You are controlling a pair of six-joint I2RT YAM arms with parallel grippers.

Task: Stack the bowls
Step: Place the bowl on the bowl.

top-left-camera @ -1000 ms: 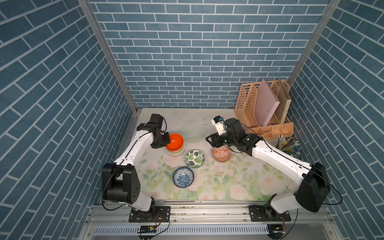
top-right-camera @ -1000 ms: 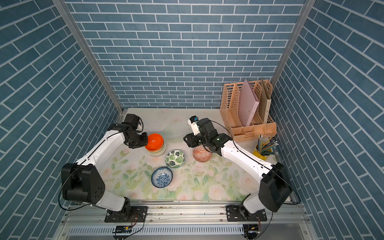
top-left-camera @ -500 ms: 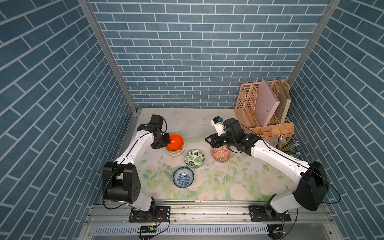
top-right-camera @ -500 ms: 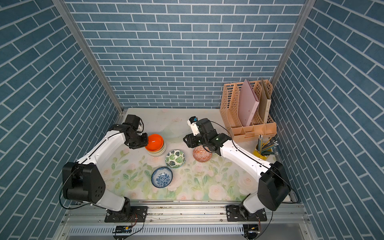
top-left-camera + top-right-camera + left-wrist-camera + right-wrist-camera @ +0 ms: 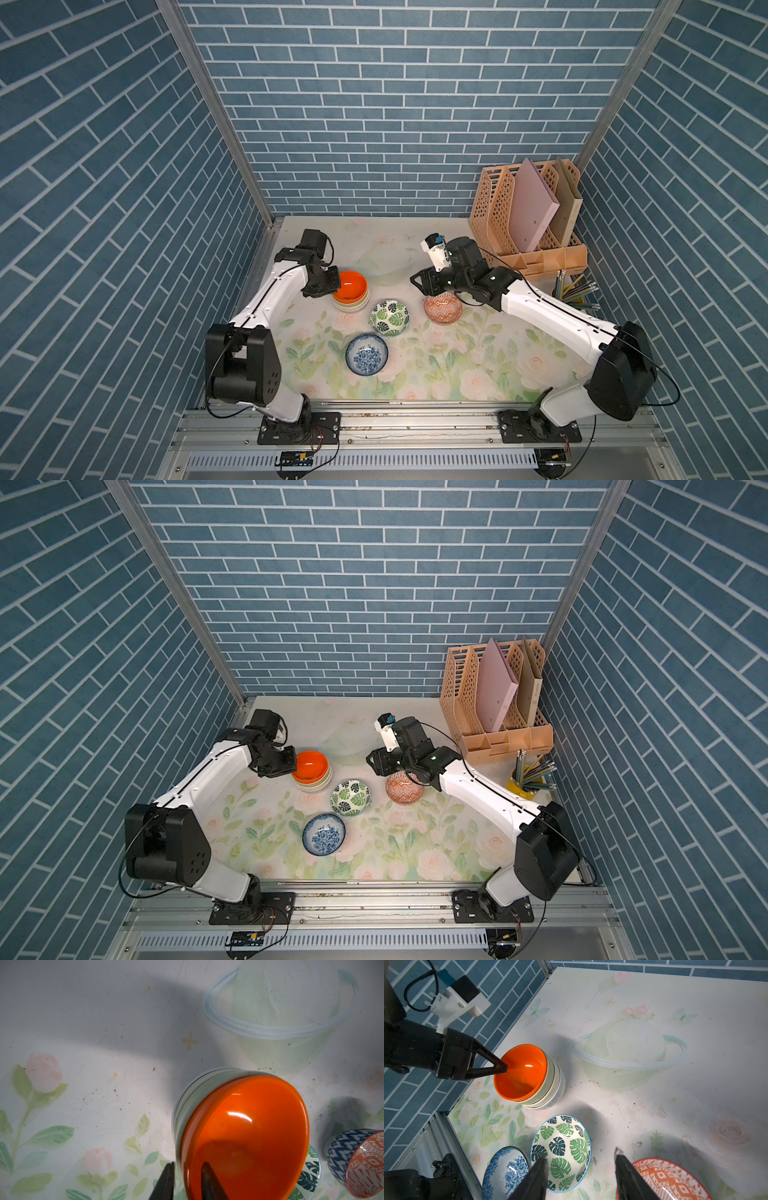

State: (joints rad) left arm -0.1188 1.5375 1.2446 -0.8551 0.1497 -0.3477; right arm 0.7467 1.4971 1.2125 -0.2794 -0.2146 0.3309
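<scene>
Left wrist view has the left fingers [image 5: 209, 1186] slightly parted astride the rim of the orange bowl [image 5: 249, 1136], as if seating it atop the stack [image 5: 182, 1101], while the right fingers [image 5: 629, 1178] hang spread, empty, by the patterned bowl [image 5: 670, 1180].

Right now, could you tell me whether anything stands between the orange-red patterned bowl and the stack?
Nothing squarely. The leaf-print bowl sits just beside that path, and the left end effector straddles the orange bowl at its rim atop the stack, on its far side.

Lab test cell, brick-print walls [image 5: 395, 104], aluminium frame [image 5: 216, 108]
</scene>
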